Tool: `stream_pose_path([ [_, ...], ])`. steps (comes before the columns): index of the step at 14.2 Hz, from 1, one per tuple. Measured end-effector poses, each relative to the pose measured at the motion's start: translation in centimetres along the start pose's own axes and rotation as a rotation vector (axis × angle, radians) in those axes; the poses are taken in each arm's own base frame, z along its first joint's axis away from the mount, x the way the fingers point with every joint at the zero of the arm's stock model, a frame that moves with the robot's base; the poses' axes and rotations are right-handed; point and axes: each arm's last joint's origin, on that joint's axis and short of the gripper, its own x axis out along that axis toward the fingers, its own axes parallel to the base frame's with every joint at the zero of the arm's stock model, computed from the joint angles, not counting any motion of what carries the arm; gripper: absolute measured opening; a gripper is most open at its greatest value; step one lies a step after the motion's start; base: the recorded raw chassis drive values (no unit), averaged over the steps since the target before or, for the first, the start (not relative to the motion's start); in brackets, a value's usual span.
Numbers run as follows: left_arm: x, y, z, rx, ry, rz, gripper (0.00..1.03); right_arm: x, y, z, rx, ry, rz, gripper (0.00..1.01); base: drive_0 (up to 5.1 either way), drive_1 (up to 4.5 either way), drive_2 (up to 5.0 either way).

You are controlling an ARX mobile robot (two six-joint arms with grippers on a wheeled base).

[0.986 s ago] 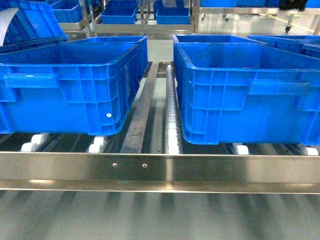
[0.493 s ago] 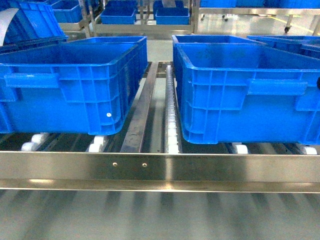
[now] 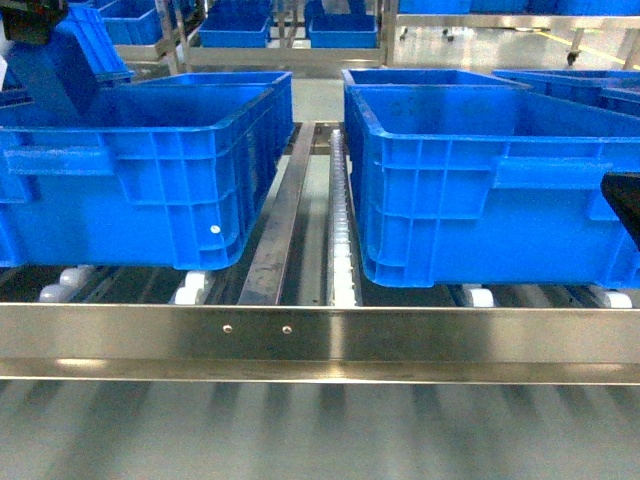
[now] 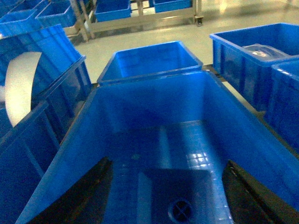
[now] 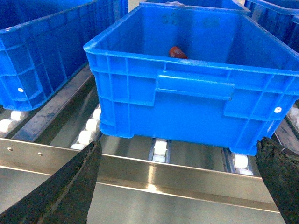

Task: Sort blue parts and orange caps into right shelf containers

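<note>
one orange cap (image 5: pixel 177 52) is seen already lying inside the right container (image 5: pixel 196 100), toward twelve o'clock in the right wrist view, while one blue part is dropping into the left container (image 4: pixel 154 140), so most sorting is judged left to do. the left gripper (image 4: pixel 166 196) and the right gripper (image 5: pixel 182 182) are both held wide apart with nothing gripped. ribbed, glossy plastic walls are carried on white rollers (image 5: pixel 86 136) behind the shelf (image 3: pixel 320 340), whose steel front rail is smooth and shiny.

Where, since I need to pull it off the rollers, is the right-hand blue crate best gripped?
Grip the crate's moulded front handle, coming from the front over the steel rail: it juts out, level, facing that side.
</note>
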Motion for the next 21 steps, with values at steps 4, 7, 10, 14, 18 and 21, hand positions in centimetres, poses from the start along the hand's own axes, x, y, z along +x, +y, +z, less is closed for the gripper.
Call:
stream_pose_path([
  [4,-5.6,-1.0,0.0,0.012,-0.060,-0.049,0.98,0.0,-0.2,-0.2,0.013,0.001,-0.017,0.98,0.0,0.00,0.0],
  [7,-13.9,-1.8,-2.9,-0.040,-0.179,0.055,0.87,0.3,0.0,-1.1,0.040,0.010,-0.001,0.98,0.0,0.00,0.0],
  [10,-16.9,-3.8,-8.3,-0.177,-0.089,0.051,0.49,-2.0,-1.8,-2.9,0.079,-0.180,-0.143,0.61,0.0,0.00,0.0],
  [14,-20.2,-5.6,-10.1,-0.195,-0.104,0.050,0.02,-4.6,-3.2,-5.2,0.081,-0.160,-0.143,0.04,0.0,0.00,0.0],
  [18,-22.6,-5.9,-11.3,-0.195,-0.110,0.055,0.02,-6.6,-4.3,-5.2,0.081,-0.187,-0.122,0.02,0.0,0.00,0.0],
  [21,-23.9,-6.1,-11.8,-0.196,-0.121,0.056,0.02,-7.7,-4.8,-4.9,0.081,-0.211,-0.139,0.02,0.0,0.00,0.0],
])
